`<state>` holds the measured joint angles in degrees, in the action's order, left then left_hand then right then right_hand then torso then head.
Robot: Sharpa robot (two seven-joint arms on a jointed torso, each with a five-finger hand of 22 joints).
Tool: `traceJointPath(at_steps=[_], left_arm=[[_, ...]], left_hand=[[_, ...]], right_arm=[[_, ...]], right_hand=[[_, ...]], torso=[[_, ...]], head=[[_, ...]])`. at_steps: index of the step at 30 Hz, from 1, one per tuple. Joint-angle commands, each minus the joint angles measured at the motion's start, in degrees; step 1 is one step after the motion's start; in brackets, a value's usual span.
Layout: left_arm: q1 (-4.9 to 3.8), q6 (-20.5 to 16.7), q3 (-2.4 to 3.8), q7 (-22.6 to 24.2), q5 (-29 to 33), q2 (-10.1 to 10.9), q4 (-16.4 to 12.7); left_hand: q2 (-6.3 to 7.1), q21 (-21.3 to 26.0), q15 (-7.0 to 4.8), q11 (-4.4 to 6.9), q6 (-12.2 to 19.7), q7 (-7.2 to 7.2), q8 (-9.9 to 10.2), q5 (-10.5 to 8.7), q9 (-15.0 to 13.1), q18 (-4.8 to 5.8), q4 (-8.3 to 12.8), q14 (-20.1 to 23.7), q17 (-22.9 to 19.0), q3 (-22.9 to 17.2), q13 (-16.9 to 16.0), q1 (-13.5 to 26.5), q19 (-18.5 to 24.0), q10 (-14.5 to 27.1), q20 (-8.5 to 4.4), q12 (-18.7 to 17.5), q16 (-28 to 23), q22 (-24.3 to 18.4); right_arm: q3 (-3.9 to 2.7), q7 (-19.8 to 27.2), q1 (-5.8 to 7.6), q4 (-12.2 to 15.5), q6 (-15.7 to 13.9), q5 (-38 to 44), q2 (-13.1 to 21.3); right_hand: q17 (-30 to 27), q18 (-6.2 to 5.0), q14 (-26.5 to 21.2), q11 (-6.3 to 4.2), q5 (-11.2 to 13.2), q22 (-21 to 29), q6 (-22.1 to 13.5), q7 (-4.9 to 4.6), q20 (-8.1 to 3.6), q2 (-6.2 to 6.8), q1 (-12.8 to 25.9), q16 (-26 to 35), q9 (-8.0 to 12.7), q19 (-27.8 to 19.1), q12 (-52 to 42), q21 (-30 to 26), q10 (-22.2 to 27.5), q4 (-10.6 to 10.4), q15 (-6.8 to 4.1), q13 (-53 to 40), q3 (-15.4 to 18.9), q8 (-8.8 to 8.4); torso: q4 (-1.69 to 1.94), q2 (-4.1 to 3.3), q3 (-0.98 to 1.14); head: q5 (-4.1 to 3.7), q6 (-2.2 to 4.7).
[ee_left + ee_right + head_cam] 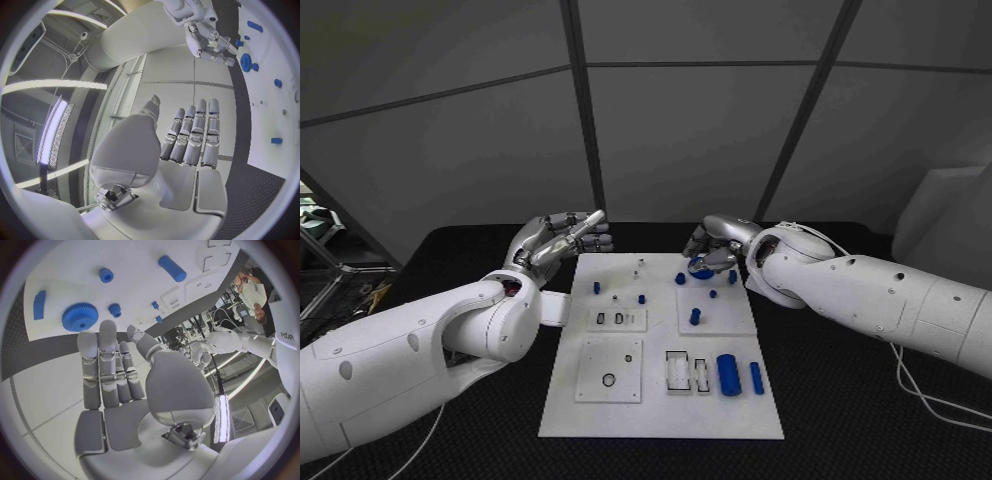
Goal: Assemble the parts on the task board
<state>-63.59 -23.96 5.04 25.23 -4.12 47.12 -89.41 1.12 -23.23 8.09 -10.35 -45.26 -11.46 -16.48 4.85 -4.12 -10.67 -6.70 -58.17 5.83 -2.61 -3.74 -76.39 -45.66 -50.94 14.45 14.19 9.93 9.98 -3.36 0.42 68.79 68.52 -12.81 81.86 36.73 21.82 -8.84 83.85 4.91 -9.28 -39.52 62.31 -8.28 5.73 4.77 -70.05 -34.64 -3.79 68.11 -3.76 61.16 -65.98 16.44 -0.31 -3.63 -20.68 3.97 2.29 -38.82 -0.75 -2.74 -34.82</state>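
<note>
The right robot hand (pixel 711 250) hovers with fingers straight and apart, holding nothing, just over the blue gear (pixel 80 317) at the white board's (pixel 661 410) far edge. The left robot hand (pixel 560 240) is also spread and holds nothing, beside the board. Judging by this, a pickup is starting; next, fingers must close round the gear.
</note>
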Motion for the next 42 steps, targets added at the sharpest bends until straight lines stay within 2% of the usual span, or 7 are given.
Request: traceJointPath(at_steps=[1, 7, 11, 15, 18, 29, 42], left_arm=[[-0.12, 1.3, 0.10, -0.3, -0.5, 0.0, -0.3], [-0.14, 1.6, 0.11, -0.4, -0.5, -0.1, -0.5], [-0.15, 1.6, 0.11, -0.5, -0.5, -0.1, -0.6], [-0.16, 1.7, 0.12, -0.5, -0.5, -0.1, -0.9], [-0.18, 1.8, 0.12, -0.6, -0.5, 0.0, -1.1], [-0.28, 1.9, 0.13, -0.8, -0.5, 0.2, -1.4], [-0.35, 2.2, 0.13, -1.0, -0.5, 0.3, -1.5]], left_hand=[[-0.58, -0.3, 0.21, -0.09, -0.3, -1.15, 0.2, 0.33, 0.1, 0.22, 0.3, -0.1, 0.0, 0.0, 0.1, 0.0, -0.3, -0.3, 0.01, -0.4, -0.3, 0.1], [-0.59, -0.3, 0.23, -0.10, -0.3, -1.16, 0.2, 0.32, 0.1, 0.24, 0.3, 0.0, 0.0, 0.0, 0.1, 0.0, -0.4, -0.3, 0.01, -0.4, -0.4, 0.1], [-0.59, -0.3, 0.23, -0.10, -0.3, -1.16, 0.2, 0.32, 0.1, 0.24, 0.3, 0.0, 0.0, 0.0, 0.1, 0.0, -0.4, -0.3, 0.01, -0.4, -0.4, 0.1], [-0.62, -0.4, 0.24, -0.12, -0.3, -1.18, 0.3, 0.31, 0.1, 0.25, 0.4, 0.0, 0.0, 0.0, 0.1, 0.1, -0.4, -0.3, 0.01, -0.5, -0.5, 0.1], [-0.62, -0.4, 0.24, -0.12, -0.3, -1.18, 0.3, 0.31, 0.1, 0.25, 0.4, 0.0, 0.0, 0.0, 0.1, 0.1, -0.4, -0.3, 0.01, -0.5, -0.5, 0.1], [-0.62, -0.4, 0.24, -0.12, -0.3, -1.18, 0.3, 0.31, 0.1, 0.25, 0.4, 0.0, 0.0, 0.0, 0.1, 0.1, -0.4, -0.3, 0.01, -0.5, -0.5, 0.1], [-0.62, -0.4, 0.24, -0.12, -0.3, -1.18, 0.3, 0.31, 0.1, 0.25, 0.4, 0.0, 0.0, 0.0, 0.1, 0.1, -0.4, -0.3, 0.01, -0.5, -0.5, 0.1]], right_arm=[[-0.05, -4.1, 0.29, 0.2, 3.6, 7.6, -0.5], [-0.05, -4.8, 0.42, 0.5, 5.0, 8.8, -1.1], [-0.04, -5.2, 0.45, 0.3, 5.9, 9.3, -1.7], [-0.04, -5.2, 0.47, -0.2, 6.0, 9.6, -2.2], [-0.04, -5.1, 0.47, -0.5, 6.0, 9.7, -2.6], [-0.03, -5.3, 0.48, -1.5, 7.9, 9.8, -3.8], [-0.03, -5.3, 0.48, -3.4, 8.8, 9.9, -5.0]], right_hand=[[1.6, 0.95, 1.8, 0.22, 0.3, -4.3, -0.5, -0.22, 0.12, 0.43, 0.1, -2.2, 0.1, 1.5, 0.3, 3.0, 0.9, -0.1, 0.09, 0.0, -0.4, -0.36], [11.8, 2.12, 1.4, 0.43, 0.3, -12.8, -1.0, -0.40, 0.52, 0.43, 0.2, -12.6, 0.0, 4.2, 0.3, 9.2, 1.2, -0.1, 0.47, -0.1, -0.3, -0.30], [15.9, 2.57, 1.0, 0.51, 0.3, -16.1, -1.2, -0.48, 0.70, 0.31, 0.2, -16.9, 0.0, 5.0, 0.3, 11.5, 1.2, -0.1, 0.61, -0.1, -0.4, -0.32], [16.2, 2.55, 0.8, 0.54, 0.3, -16.1, -1.3, -0.49, 0.72, 0.31, 0.2, -17.4, 0.0, 4.9, 0.3, 11.6, 1.2, -0.1, 0.65, -0.1, -0.4, -0.33], [17.3, 2.68, 0.8, 0.56, 0.2, -17.0, -1.3, -0.50, 0.77, 0.11, 0.3, -18.4, 0.0, 5.1, 0.3, 12.2, 1.2, -0.2, 0.70, -0.1, -0.5, -0.32], [24.0, 3.61, 1.2, 0.52, -0.5, -22.8, -1.2, -0.41, 0.88, -1.05, 0.4, -24.9, 0.0, 7.6, 0.2, 15.8, 0.6, -0.2, 0.71, -0.1, -1.5, -0.30], [26.9, 4.04, 1.1, 0.45, -0.8, -25.6, -1.1, -0.37, 0.92, -1.65, 0.7, -27.9, 0.0, 8.6, 0.3, 17.6, 0.0, -0.3, 0.71, -0.1, -2.7, -0.28]], torso=[[0.14, -0.88, -0.05], [0.17, -1.17, -0.07], [0.19, -1.14, -0.03], [0.27, -1.18, -0.09], [0.23, -1.17, -0.03], [0.19, -1.28, 0.03], [0.17, -1.47, 0.05]], head=[[-0.17, 0.10], [-0.23, 0.28], [-0.31, 0.35], [-0.60, 0.57], [-0.25, 0.32], [-0.10, -0.33], [0.07, -0.54]])
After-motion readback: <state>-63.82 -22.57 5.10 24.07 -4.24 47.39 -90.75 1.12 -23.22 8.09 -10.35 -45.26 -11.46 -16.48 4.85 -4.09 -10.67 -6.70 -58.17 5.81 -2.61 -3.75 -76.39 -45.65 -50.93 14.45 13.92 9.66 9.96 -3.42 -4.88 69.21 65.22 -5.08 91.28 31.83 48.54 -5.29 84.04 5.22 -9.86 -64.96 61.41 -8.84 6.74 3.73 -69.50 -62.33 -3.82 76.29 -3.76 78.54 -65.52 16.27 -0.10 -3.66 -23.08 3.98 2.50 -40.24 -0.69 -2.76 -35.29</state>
